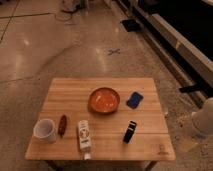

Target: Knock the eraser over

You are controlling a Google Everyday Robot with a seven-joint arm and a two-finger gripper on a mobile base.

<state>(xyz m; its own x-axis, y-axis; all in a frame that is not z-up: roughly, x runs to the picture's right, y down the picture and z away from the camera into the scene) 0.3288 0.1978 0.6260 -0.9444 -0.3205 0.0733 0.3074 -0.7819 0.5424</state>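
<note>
Table (70, 92): light wood, seen from above and the front, on a speckled floor (40, 45).

Eraser (130, 131): small black block w/ pale band near its far end, on the near-right part of the tabletop. Long axis leans slightly to the right in view. Standing vs lying flat: can't tell. Nothing touches it.

Neighbours:
- orange bowl (104, 99) at approx. table centre, behind and left of eraser, apart from it.
- blue pad (134, 100) just right of bowl, behind eraser, not touching either.
- white bottle (84, 136) left of eraser, lying lengthwise w/ cap toward the near edge, label up.
- reddish-brown oblong item (62, 125) between bottle and white cup (45, 130); cup sits near the front-left corner, opening up.

Gripper (191, 89): at the lower right of view, raised above table height, by the table's near-right corner. Well apart from eraser, no contact w/ anything on the table. Open or closed: can't tell. Pale rounded arm section (204, 119) lies above it at the right edge.

Blue cross mark (114, 51) on floor beyond the table.
</note>
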